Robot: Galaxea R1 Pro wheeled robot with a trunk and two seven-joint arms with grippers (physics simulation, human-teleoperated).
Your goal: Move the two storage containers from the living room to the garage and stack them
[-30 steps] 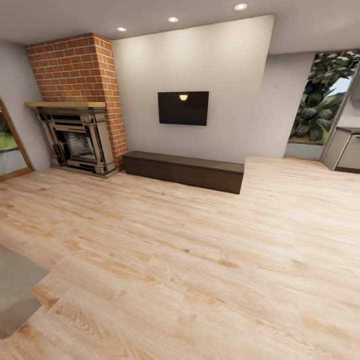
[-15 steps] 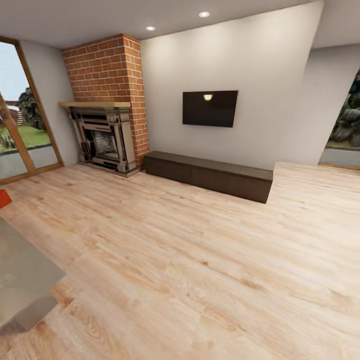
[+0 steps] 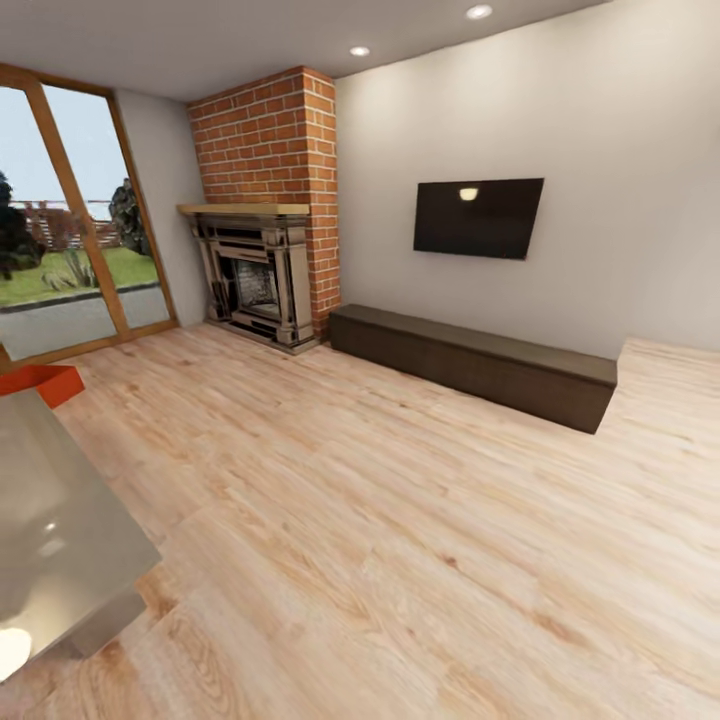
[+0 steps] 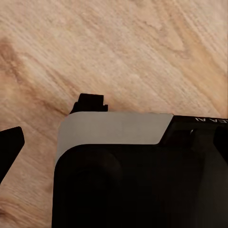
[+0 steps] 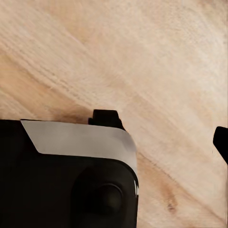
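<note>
Living room, head view. Light wood-plank floor runs across most of the frame. The red-brick fireplace stands in the far corner, with a wooden mantel and a dark metal surround. A black wall screen hangs on the beige wall beside it; below that sits a long, low dark cabinet, touching the wall. Wood-framed glass doors stand at the left, cut off by the frame edge; grass and a fence show through them.

Storage container: only an orange-red corner is visible at the left edge of the head view. It lies beyond a pale grey glossy bench, whose surface hides its lower part. Whether it rests on the bench or on the floor behind cannot be told. The rest of it is out of frame.

Left pincer, wrist view: two dark fingertips stand spread apart over the plank floor, with nothing between them. One fingertip is cut by the frame edge; the black and grey wrist housing blocks the lower half of the view.

Right pincer, wrist view: likewise spread, empty, above bare planks. The far fingertip is barely inside the frame. The housing covers much of the picture.
</note>
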